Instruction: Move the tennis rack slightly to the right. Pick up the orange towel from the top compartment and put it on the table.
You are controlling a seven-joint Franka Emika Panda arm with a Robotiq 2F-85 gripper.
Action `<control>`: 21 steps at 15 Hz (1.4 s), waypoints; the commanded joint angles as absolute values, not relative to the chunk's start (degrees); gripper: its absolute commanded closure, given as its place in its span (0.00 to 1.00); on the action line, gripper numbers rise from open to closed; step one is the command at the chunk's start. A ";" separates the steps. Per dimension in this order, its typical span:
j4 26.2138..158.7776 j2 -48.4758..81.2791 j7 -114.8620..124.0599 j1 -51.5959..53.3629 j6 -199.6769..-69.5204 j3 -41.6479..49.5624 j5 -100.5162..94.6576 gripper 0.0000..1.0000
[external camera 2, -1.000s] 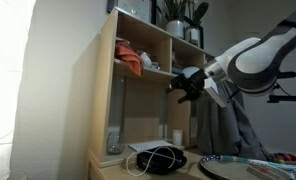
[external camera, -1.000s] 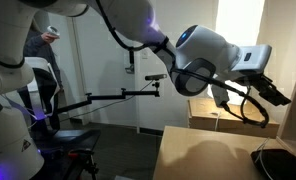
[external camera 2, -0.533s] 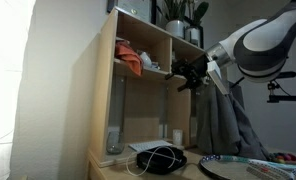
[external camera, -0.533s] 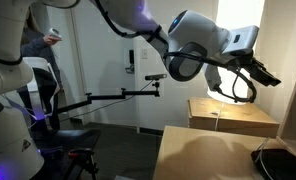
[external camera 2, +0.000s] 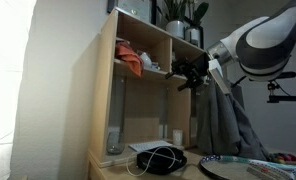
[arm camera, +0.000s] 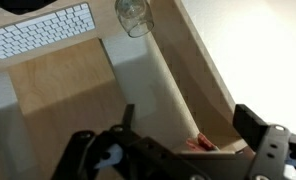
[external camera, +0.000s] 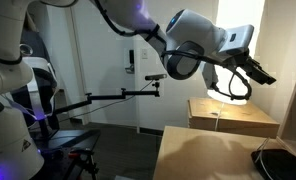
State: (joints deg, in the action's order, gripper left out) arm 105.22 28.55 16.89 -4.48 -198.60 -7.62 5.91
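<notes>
The orange towel point(external camera 2: 133, 62) lies bunched in the top left compartment of the wooden shelf unit point(external camera 2: 106, 90); a sliver of the towel point(arm camera: 200, 143) shows in the wrist view. My gripper point(external camera 2: 184, 74) hovers in the air in front of the right part of the shelf's top row, level with the towel and apart from it, open and empty. It also shows in another exterior view, gripper point(external camera: 250, 70), above a pale box. In the wrist view the gripper point(arm camera: 189, 116) stands wide. The tennis rack point(external camera 2: 230, 166) lies flat at the lower right on the table point(external camera 2: 103, 165).
Black headphones with cables point(external camera 2: 158, 158) lie on the table below the shelf. Vases point(external camera 2: 178, 18) stand on top of the shelf. A pale wooden box point(external camera: 233, 113) and a black pad point(external camera: 288, 160) sit near the tabletop point(external camera: 193, 150). Keyboard point(arm camera: 43, 30) and glass point(arm camera: 135, 14) show in the wrist view.
Over the last second the gripper rose and drew back a little from the shelf's top row; in the last half second it barely moved. It stayed open.
</notes>
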 commanded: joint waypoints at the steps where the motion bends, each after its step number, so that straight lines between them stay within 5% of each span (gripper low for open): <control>1: 105.24 28.55 16.89 -4.48 -198.60 -7.62 5.91 0.00; 21: 103.57 27.76 14.84 -2.20 -198.44 -6.13 7.82 0.00</control>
State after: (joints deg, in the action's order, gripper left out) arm 104.76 28.52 16.89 -4.16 -198.59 -7.55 5.96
